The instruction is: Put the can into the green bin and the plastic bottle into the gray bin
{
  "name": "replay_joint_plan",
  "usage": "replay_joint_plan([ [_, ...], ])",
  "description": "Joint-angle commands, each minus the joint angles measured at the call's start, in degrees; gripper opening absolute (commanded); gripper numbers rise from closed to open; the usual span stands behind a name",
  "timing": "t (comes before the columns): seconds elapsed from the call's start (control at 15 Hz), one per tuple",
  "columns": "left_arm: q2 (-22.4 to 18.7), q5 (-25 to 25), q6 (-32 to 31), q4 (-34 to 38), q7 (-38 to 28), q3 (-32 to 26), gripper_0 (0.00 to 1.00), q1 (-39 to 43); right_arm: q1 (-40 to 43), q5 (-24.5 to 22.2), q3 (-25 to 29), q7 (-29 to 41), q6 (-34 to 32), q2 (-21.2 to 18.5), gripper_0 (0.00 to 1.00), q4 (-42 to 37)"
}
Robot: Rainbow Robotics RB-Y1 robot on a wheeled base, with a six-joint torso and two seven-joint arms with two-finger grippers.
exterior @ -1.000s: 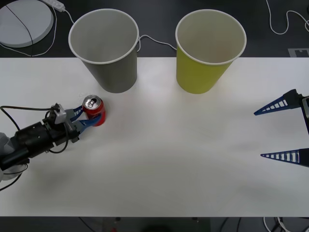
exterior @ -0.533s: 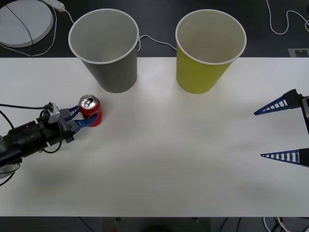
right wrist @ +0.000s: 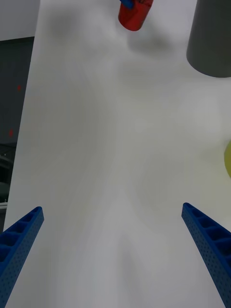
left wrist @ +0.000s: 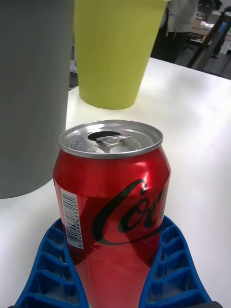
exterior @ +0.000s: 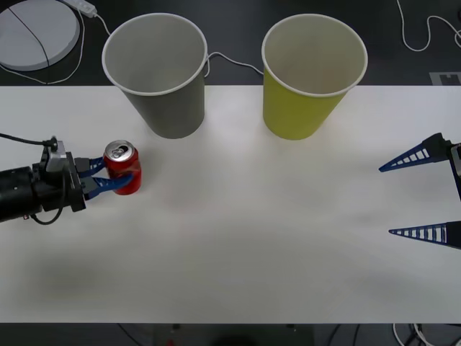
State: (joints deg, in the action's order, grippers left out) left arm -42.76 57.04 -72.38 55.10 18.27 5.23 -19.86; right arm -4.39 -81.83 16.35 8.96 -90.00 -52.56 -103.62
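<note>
The red can (exterior: 120, 153) is held upright just above the left of the white table, in front of the gray bin (exterior: 160, 79). My left gripper (exterior: 124, 173) is shut on it, one blue finger on each side of its body. In the left wrist view the can (left wrist: 113, 187) sits between the fingers (left wrist: 53, 269), with the gray bin (left wrist: 29, 96) and the green bin (left wrist: 115, 48) behind it. The green bin (exterior: 311, 79) stands to the right of the gray one. Far to the right, my right gripper (exterior: 421, 194) hangs open over bare table. The plastic bottle is out of view.
A round white disc (exterior: 36, 32) and loose white cables (exterior: 230, 61) lie on the dark floor behind the table. The right wrist view shows wide bare tabletop (right wrist: 115, 144) between the right gripper and the can (right wrist: 134, 14).
My left gripper has drawn back to the left with the can in it, away from the gray bin. The right arm has not moved.
</note>
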Motion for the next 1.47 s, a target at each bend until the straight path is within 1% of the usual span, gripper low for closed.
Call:
replay_joint_plan([
  [0.07,-2.5,7.91,0.75,12.31,-9.92,-4.18,0.0,3.87,0.0,0.0,0.0,0.0,0.0,0.0,1.0,0.0],
  [0.13,-3.29,12.04,1.37,19.17,-14.93,-6.37,0.0,6.24,0.0,0.0,0.0,0.0,0.0,0.0,1.0,0.0],
  [0.27,-4.43,18.29,2.69,29.72,-22.32,-9.01,0.0,9.58,0.0,0.0,0.0,0.0,0.0,0.0,1.0,0.0],
  [0.33,-5.22,22.06,2.69,36.57,-27.68,-10.77,0.0,11.51,0.0,0.0,0.0,0.0,0.0,0.0,1.0,0.0],
  [0.4,-5.66,24.0,2.69,40.0,-30.23,-11.56,0.0,12.39,0.0,0.0,0.0,0.0,0.0,0.0,1.0,0.0],
  [0.47,-7.07,27.43,2.69,46.06,-35.59,-12.35,0.0,13.53,0.0,0.0,0.0,0.0,0.0,0.0,1.0,0.0],
  [0.53,-8.92,29.8,2.69,51.34,-40.6,-12.44,0.0,14.06,0.0,0.0,0.0,0.0,0.0,0.0,1.0,0.0],
  [0.67,-12.7,31.47,1.72,57.93,-48.24,-12.53,0.0,13.8,0.0,0.0,0.0,0.0,0.0,0.0,1.0,0.0],
  [0.73,-13.84,32.0,1.11,60.22,-51.58,-12.61,0.0,13.27,0.0,0.0,0.0,0.0,0.0,0.0,1.0,0.0],
  [0.87,-15.42,33.75,-0.74,63.47,-59.58,-12.61,0.0,10.81,0.0,0.0,0.0,0.0,0.0,0.0,1.0,0.0],
  [0.93,-15.68,34.72,-2.32,63.99,-62.75,-12.44,0.0,8.87,0.0,0.0,0.0,0.0,0.0,0.0,1.0,0.0],
  [1.07,-17.18,36.74,-5.49,64.08,-69.6,-10.06,0.0,2.81,0.0,0.0,0.0,0.0,0.0,0.0,1.0,0.0],
  [1.2,-20.52,37.45,-5.66,63.82,-76.02,-4.7,0.0,-3.78,0.0,0.0,0.0,0.0,0.0,0.0,1.0,0.0],
  [1.27,-22.45,37.27,-5.75,63.2,-80.32,-0.31,0.0,-8.97,0.0,0.0,0.0,0.0,0.0,0.0,1.0,0.0],
  [1.4,-23.86,36.39,-5.66,61.01,-84.81,5.67,0.0,-17.14,0.0,0.0,0.0,0.0,0.0,0.0,1.0,0.0],
  [1.47,-23.95,36.21,-5.75,59.07,-87.27,9.71,0.0,-22.68,0.0,0.0,0.0,0.0,0.0,0.0,1.0,0.0],
])
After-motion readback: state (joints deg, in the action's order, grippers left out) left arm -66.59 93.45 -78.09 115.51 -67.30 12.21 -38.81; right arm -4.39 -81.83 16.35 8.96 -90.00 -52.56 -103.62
